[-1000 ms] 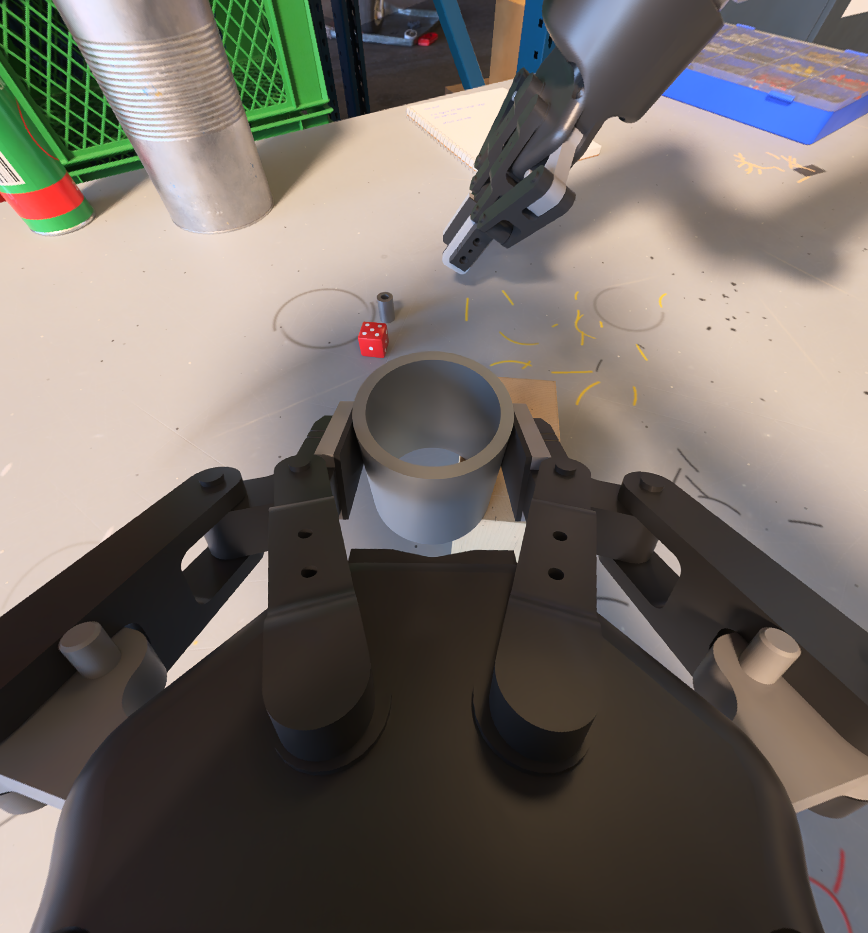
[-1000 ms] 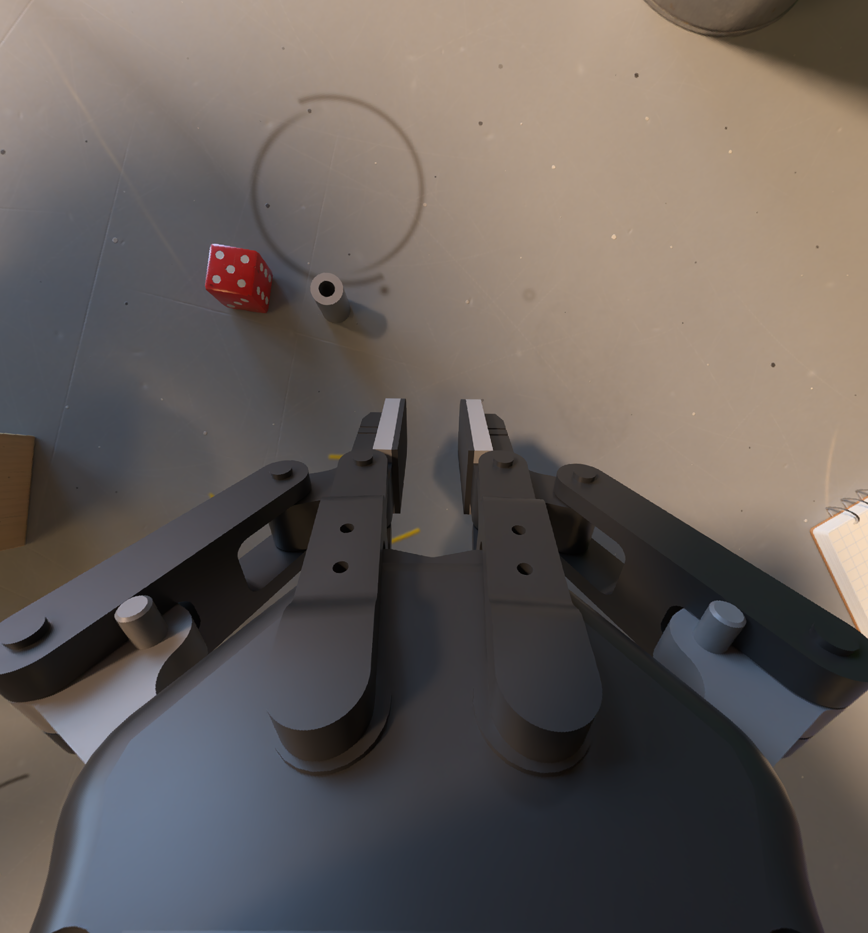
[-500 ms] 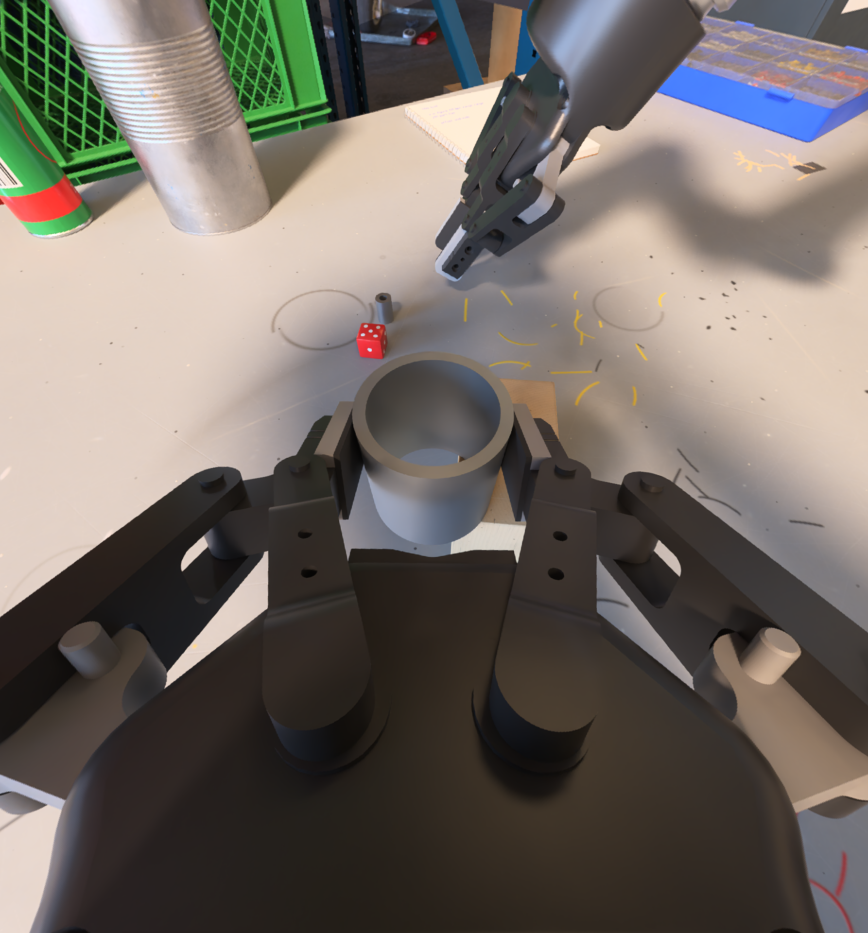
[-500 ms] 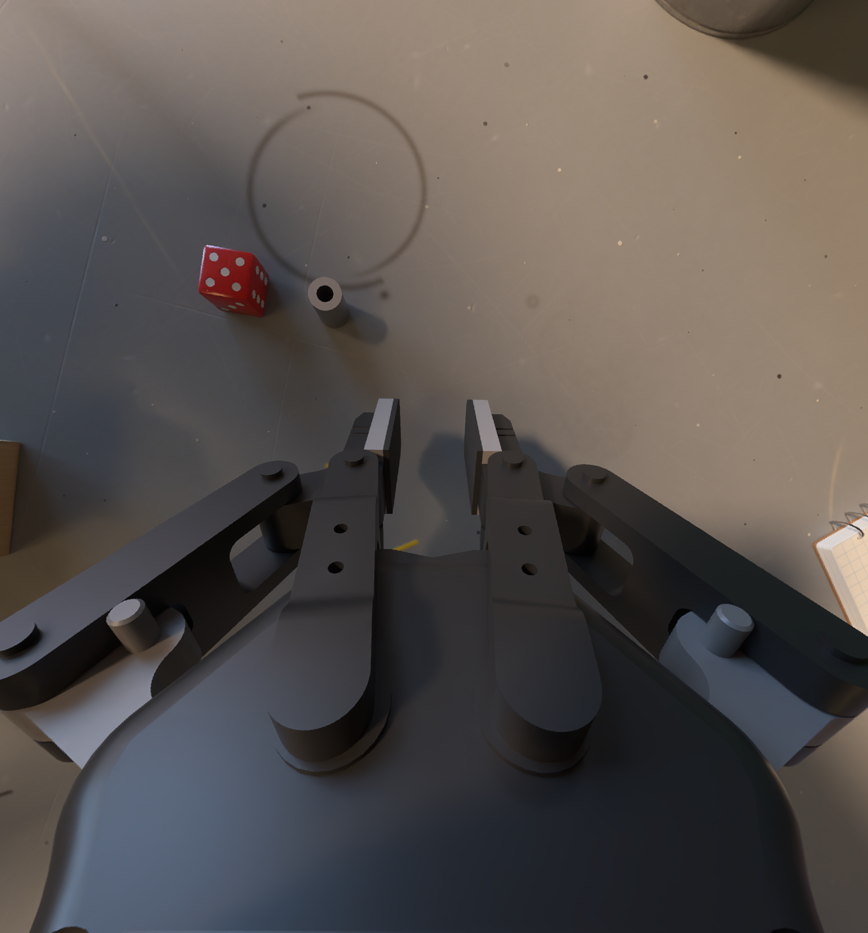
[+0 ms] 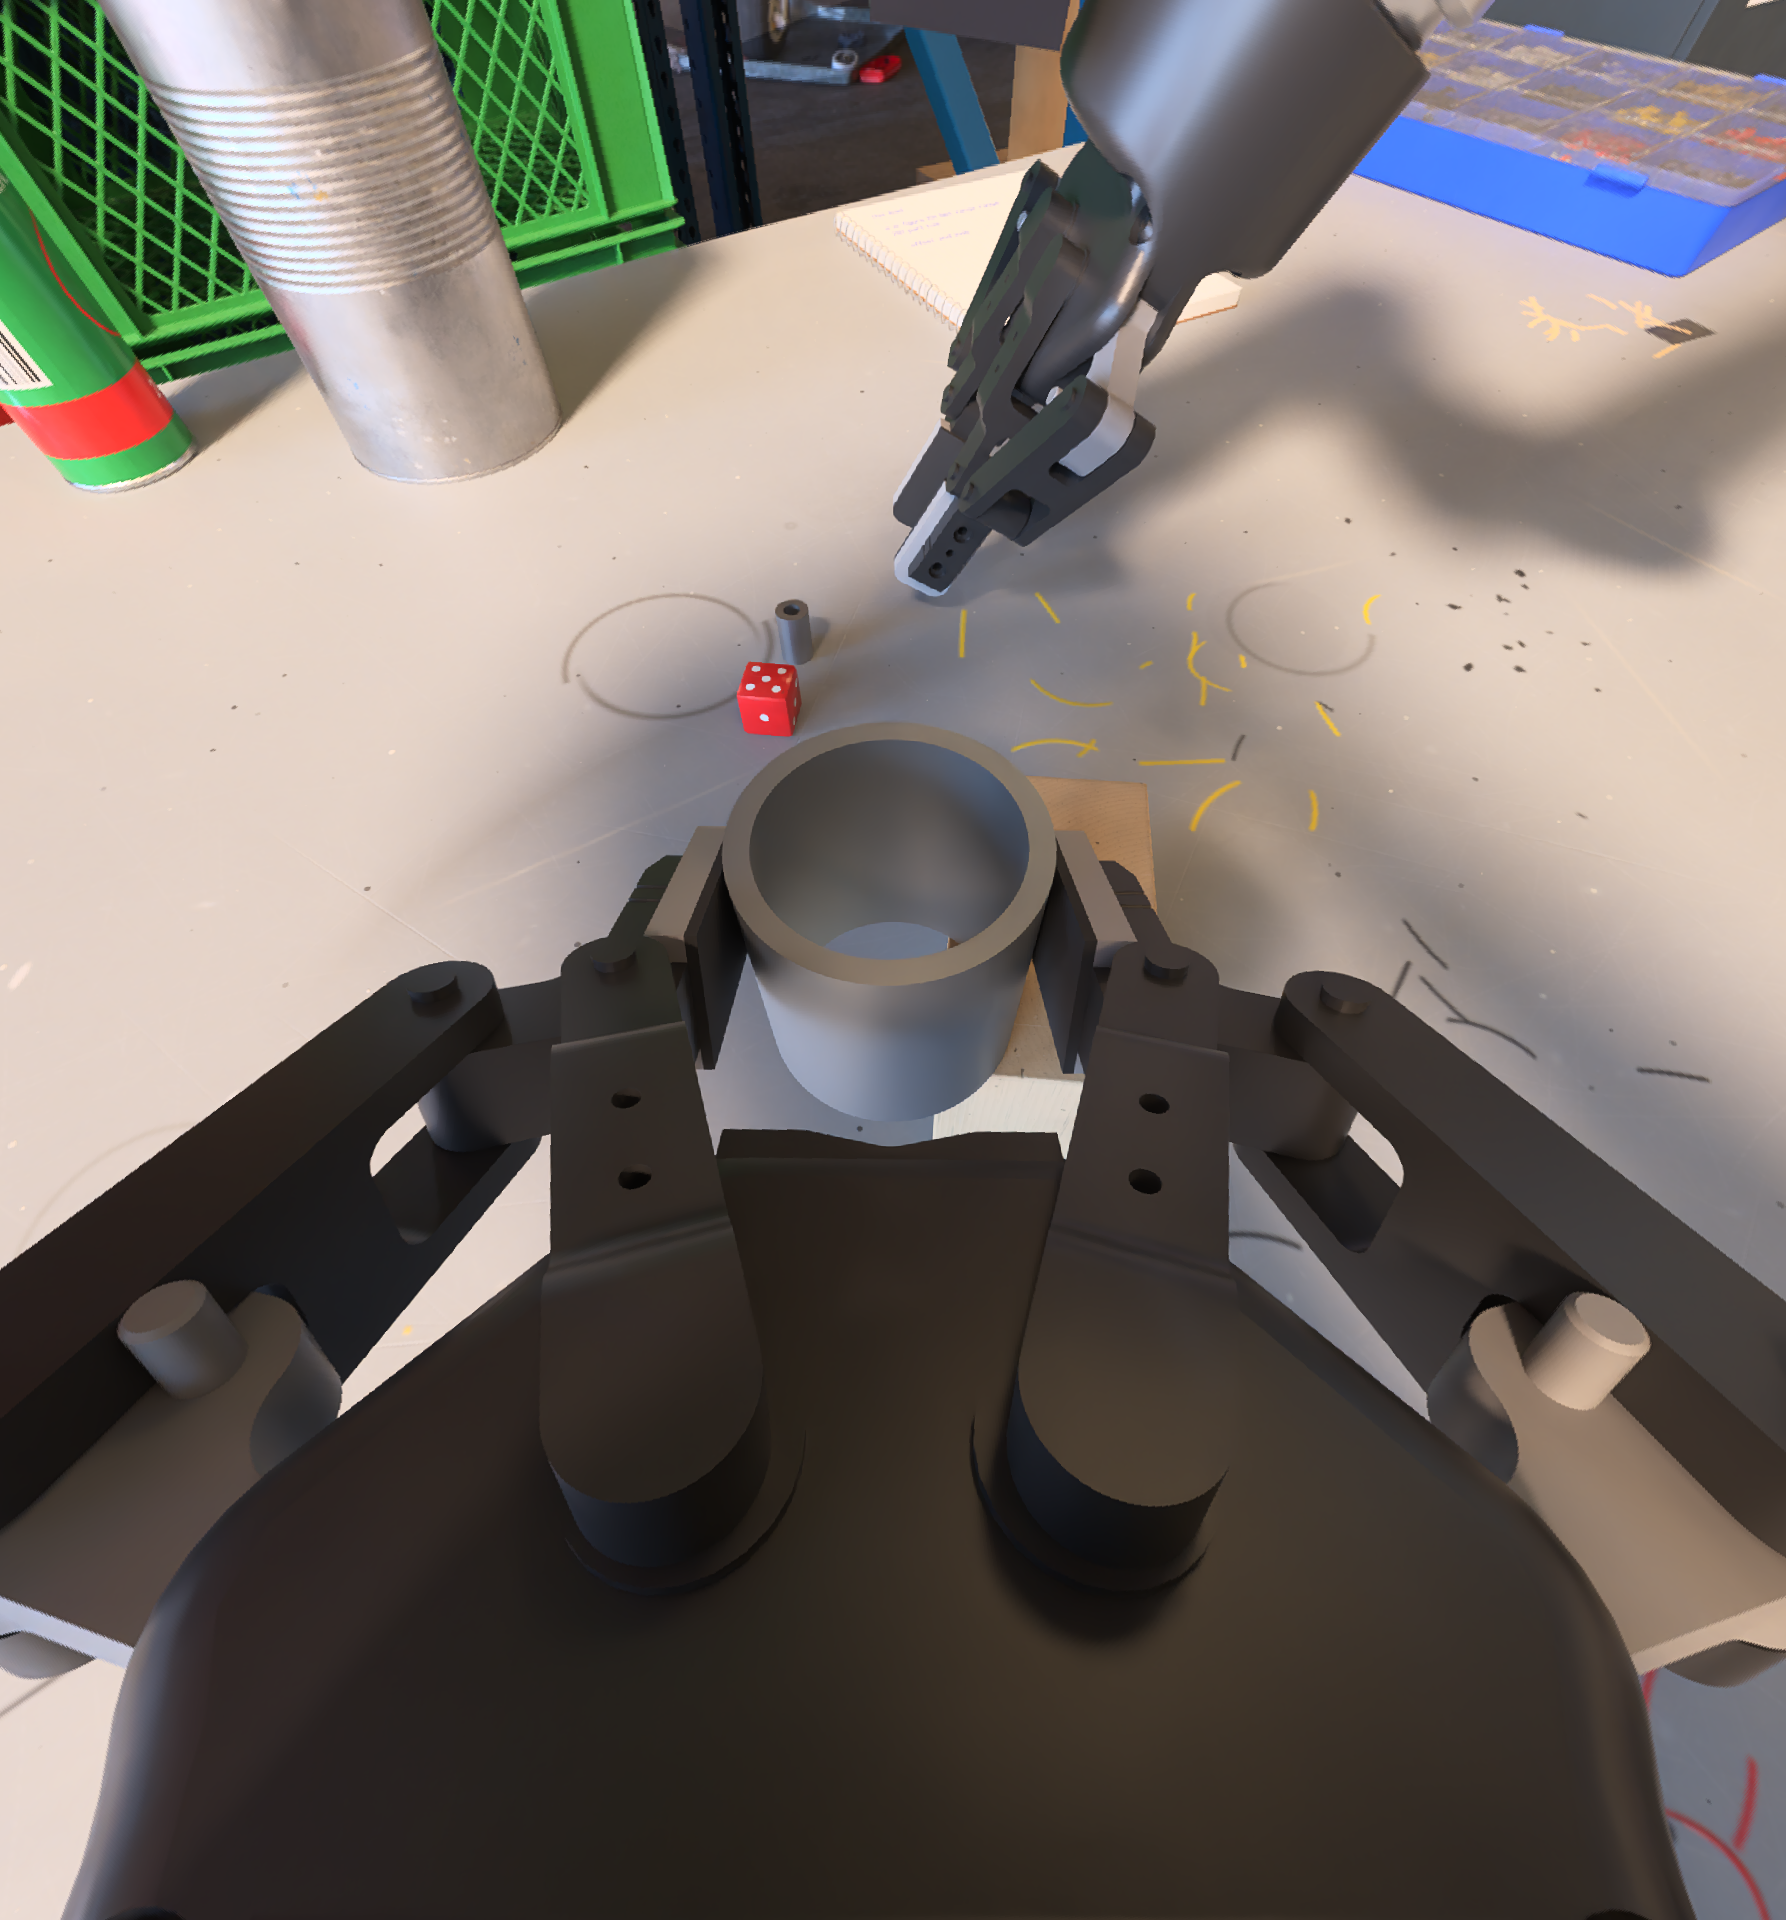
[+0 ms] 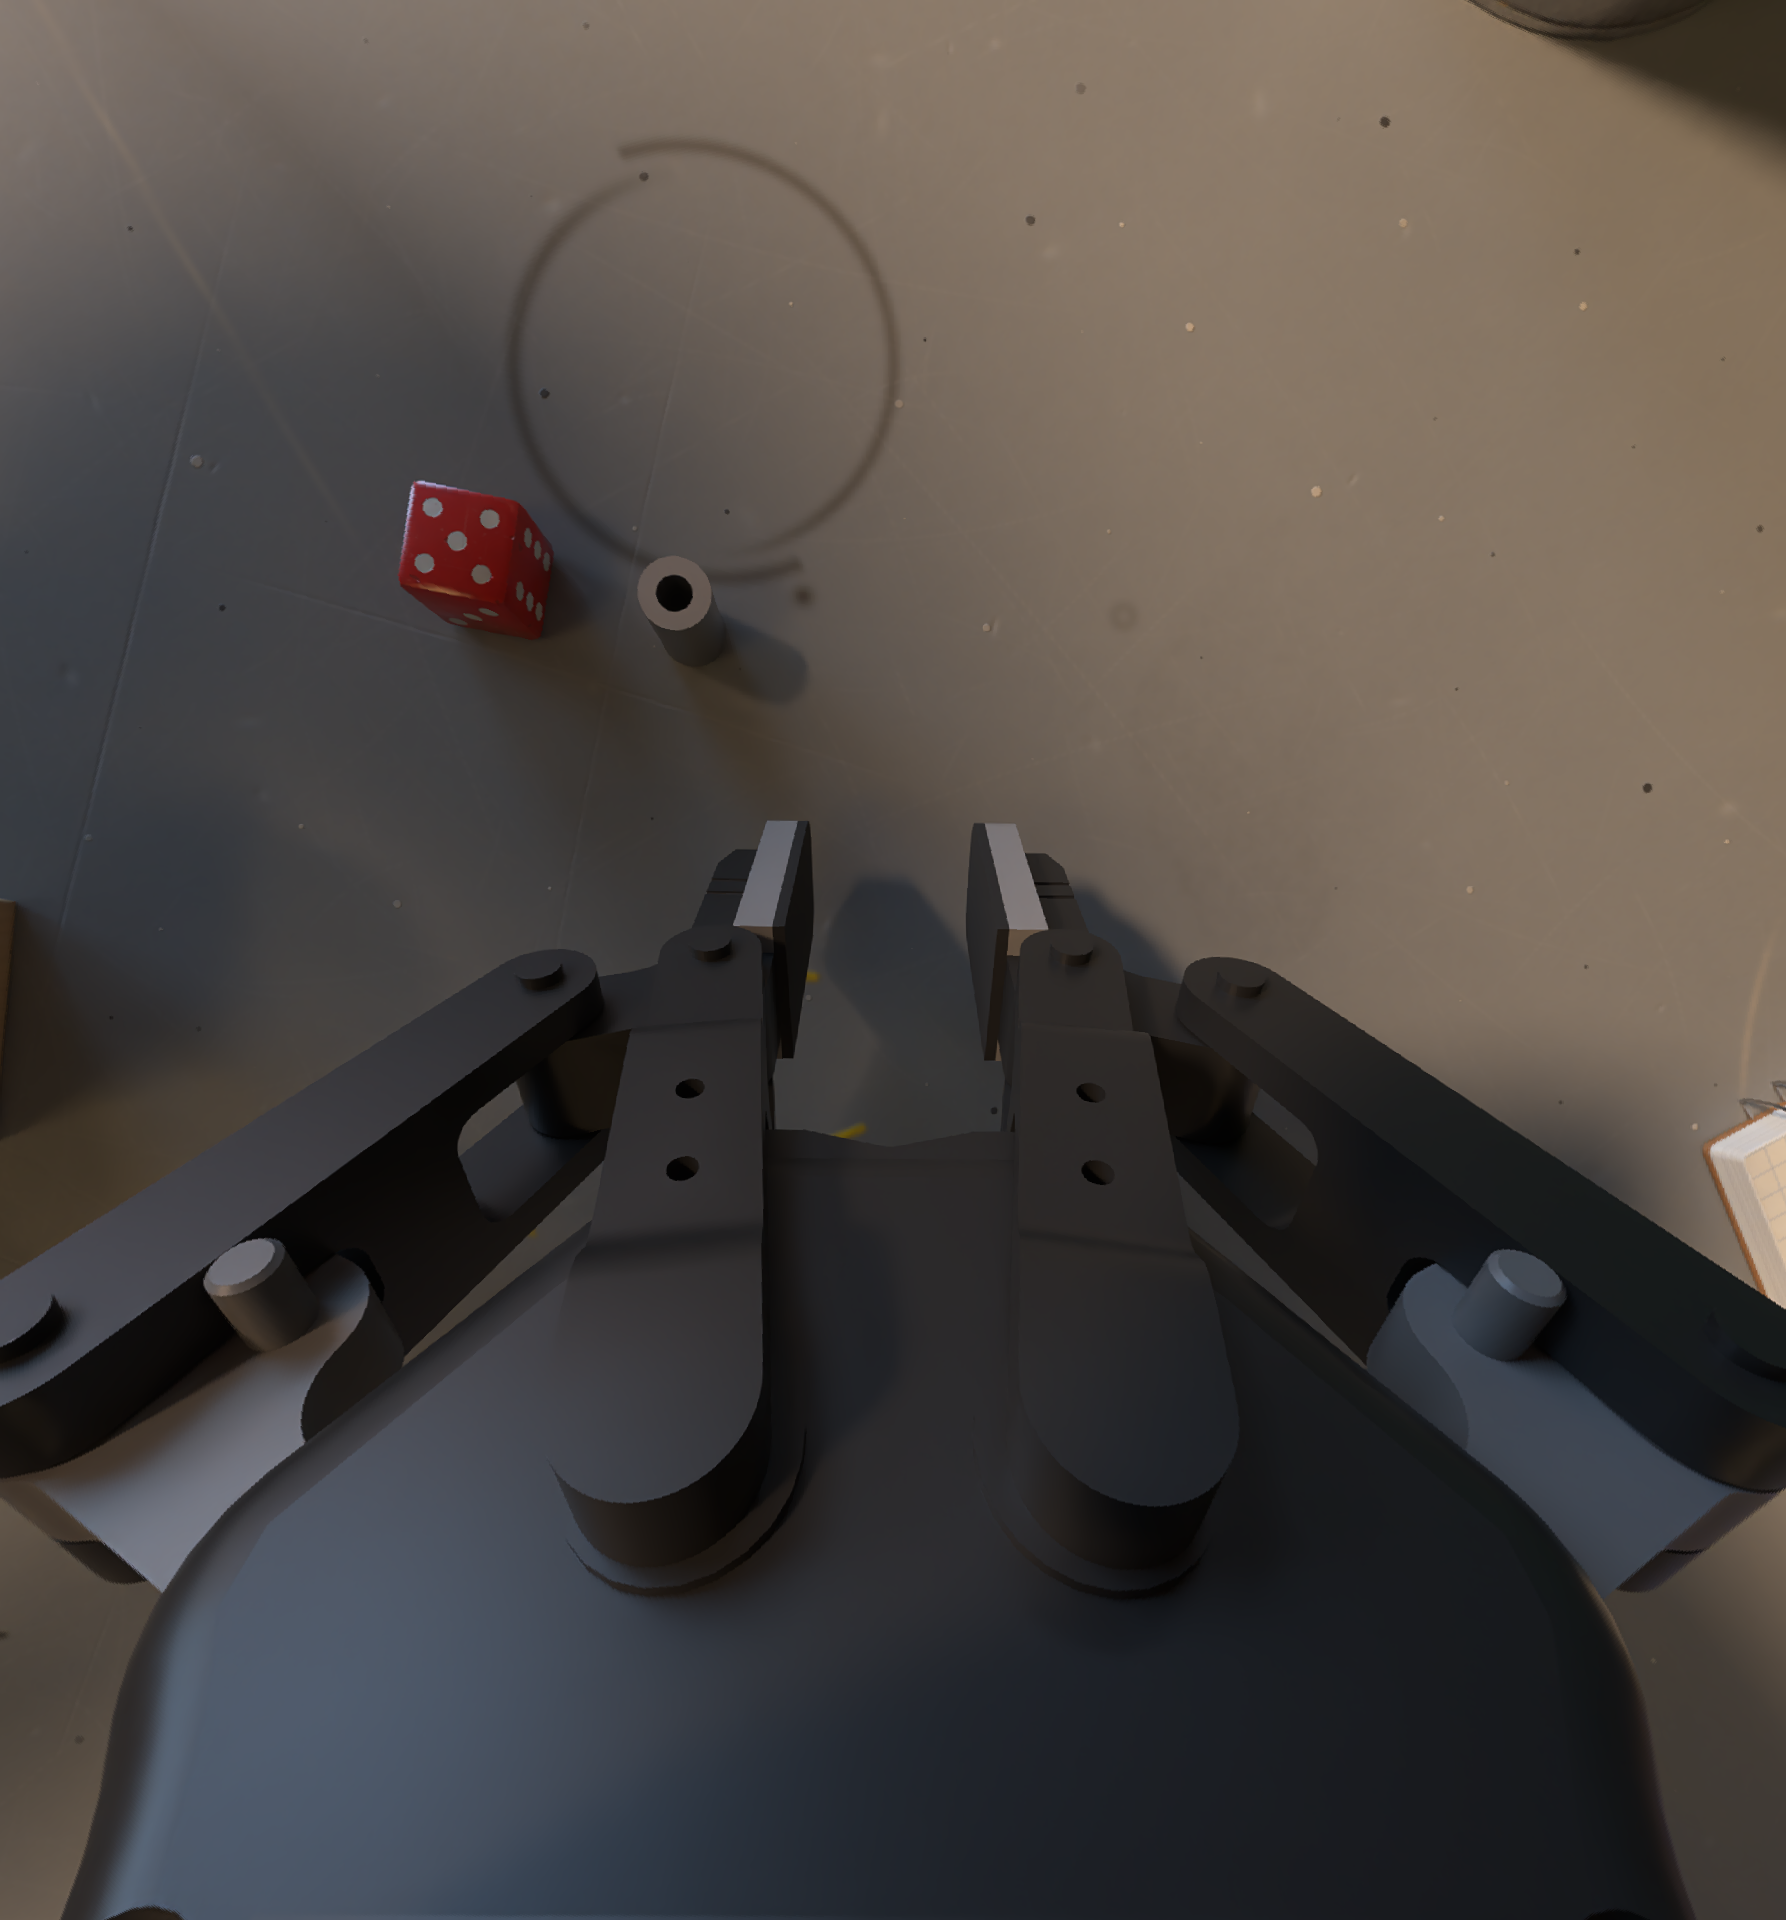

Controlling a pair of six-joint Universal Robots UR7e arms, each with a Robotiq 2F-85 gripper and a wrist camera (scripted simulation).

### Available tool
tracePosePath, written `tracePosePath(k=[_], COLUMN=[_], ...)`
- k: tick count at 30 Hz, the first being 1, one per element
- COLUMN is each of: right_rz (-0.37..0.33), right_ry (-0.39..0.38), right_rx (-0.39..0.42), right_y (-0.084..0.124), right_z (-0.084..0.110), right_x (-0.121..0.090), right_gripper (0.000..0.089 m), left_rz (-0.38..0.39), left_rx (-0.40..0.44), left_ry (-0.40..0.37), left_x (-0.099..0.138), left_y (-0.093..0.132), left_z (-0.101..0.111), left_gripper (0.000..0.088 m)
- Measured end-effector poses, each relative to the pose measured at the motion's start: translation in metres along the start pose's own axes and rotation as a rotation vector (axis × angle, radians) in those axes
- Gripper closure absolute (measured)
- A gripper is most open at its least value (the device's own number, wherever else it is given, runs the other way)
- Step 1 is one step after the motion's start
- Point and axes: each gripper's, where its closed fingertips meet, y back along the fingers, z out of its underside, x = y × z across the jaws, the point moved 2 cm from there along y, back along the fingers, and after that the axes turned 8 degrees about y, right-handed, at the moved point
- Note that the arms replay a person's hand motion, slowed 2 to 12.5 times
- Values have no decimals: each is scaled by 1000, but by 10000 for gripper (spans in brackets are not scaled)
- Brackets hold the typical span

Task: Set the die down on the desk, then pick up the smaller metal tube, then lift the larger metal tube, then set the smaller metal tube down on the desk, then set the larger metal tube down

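Observation:
My left gripper (image 5: pixel 889 914) is shut on the larger metal tube (image 5: pixel 884 1039), a wide dark grey ring held upright above the desk (image 5: pixel 245 831). The red die (image 5: pixel 767 698) rests on the desk just beyond it, with the smaller metal tube (image 5: pixel 793 629) upright right behind the die. My right gripper (image 5: pixel 930 566) hovers just right of the small tube, tips close to the desk. In the right wrist view the right gripper (image 6: pixel 889 873) is open and empty; the small tube (image 6: pixel 683 618) and the die (image 6: pixel 473 556) lie ahead to its left.
A big threaded silver pipe (image 5: pixel 369 260), a green crate (image 5: pixel 556 125) and a green and red can (image 5: pixel 47 384) stand at the back left. A spiral notebook (image 5: pixel 920 229) and a blue parts box (image 5: pixel 1616 145) are at the back. A wooden block (image 5: pixel 1102 821) lies under the large tube.
My right gripper has come down and a little left toward the small tube, and its fingers have spread slightly wider. The left gripper and the large tube have not moved.

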Motion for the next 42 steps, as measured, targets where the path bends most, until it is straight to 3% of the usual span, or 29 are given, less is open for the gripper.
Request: tracePosePath(k=[30,42], right_rz=[-8,-43], right_ry=[20,3], right_rx=[0,-1], right_y=[-6,-6], right_z=[-2,-2], right_x=[-2,-1], right_gripper=[757,761], left_rz=[-2,-1], left_rx=[-5,-7], left_ry=[-4,-4], left_x=[-1,-1], left_y=[-1,-2], left_z=[1,1], left_gripper=[390,391])
